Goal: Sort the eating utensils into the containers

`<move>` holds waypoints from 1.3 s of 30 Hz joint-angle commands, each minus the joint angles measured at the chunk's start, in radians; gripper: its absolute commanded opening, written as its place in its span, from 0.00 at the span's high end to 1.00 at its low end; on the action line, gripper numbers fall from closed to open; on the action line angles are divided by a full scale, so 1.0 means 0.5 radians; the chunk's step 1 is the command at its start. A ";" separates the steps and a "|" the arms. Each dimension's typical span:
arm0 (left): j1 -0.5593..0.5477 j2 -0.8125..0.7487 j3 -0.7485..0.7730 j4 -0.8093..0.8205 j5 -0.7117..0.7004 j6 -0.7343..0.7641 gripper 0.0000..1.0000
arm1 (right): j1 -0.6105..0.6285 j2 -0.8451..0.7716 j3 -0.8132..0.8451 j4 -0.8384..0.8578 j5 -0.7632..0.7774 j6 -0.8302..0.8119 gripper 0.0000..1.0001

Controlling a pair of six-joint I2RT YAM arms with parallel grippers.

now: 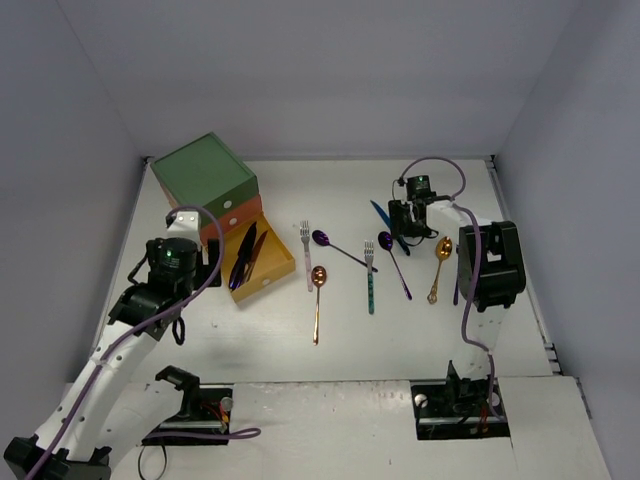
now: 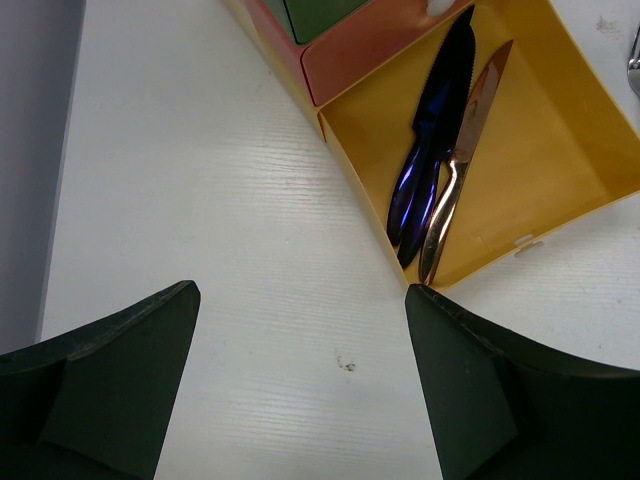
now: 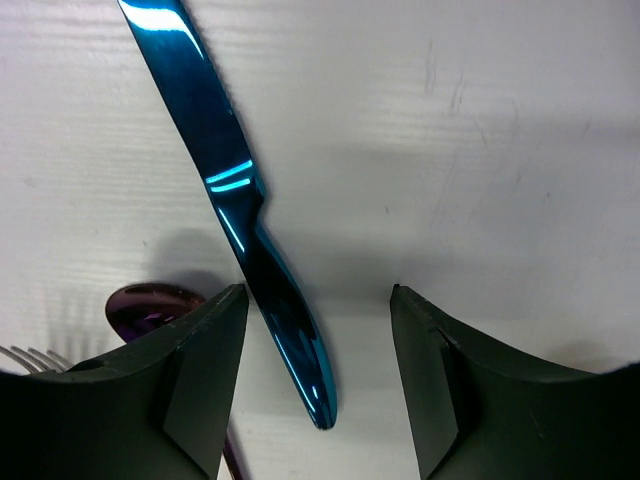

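The yellow drawer (image 2: 560, 130) holds three knives (image 2: 432, 140); four spoons (image 1: 317, 305) lie outside.

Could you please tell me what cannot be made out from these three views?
- Orange drawer and green drawer: contents unseen, both shut; left wrist view cuts them at its top edge.
- Blue knife: blade tip cut off by the top edge, right wrist view.
- Purple spoon: mostly behind a finger, right wrist view.
- Purple item: largely hidden by the right arm, top view; kind unclear.
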 commanded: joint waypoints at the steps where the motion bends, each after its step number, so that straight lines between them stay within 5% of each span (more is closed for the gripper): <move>1: 0.014 0.024 0.031 0.104 0.008 0.028 0.18 | 0.043 0.141 0.109 -0.097 -0.103 -0.053 0.46; 10: 0.014 0.038 0.033 0.104 0.011 0.032 0.18 | 0.069 0.275 0.184 -0.131 -0.138 -0.059 0.56; 22: 0.014 0.034 0.031 0.107 0.008 0.034 0.18 | 0.069 0.267 0.184 -0.152 -0.105 -0.058 1.00; 33: 0.014 0.028 0.034 0.104 0.011 0.031 0.18 | 0.088 -0.248 0.167 -0.172 0.064 0.135 1.00; 39: 0.014 0.031 0.037 0.104 0.008 0.028 0.19 | 0.302 -0.549 0.174 -0.164 0.069 0.424 1.00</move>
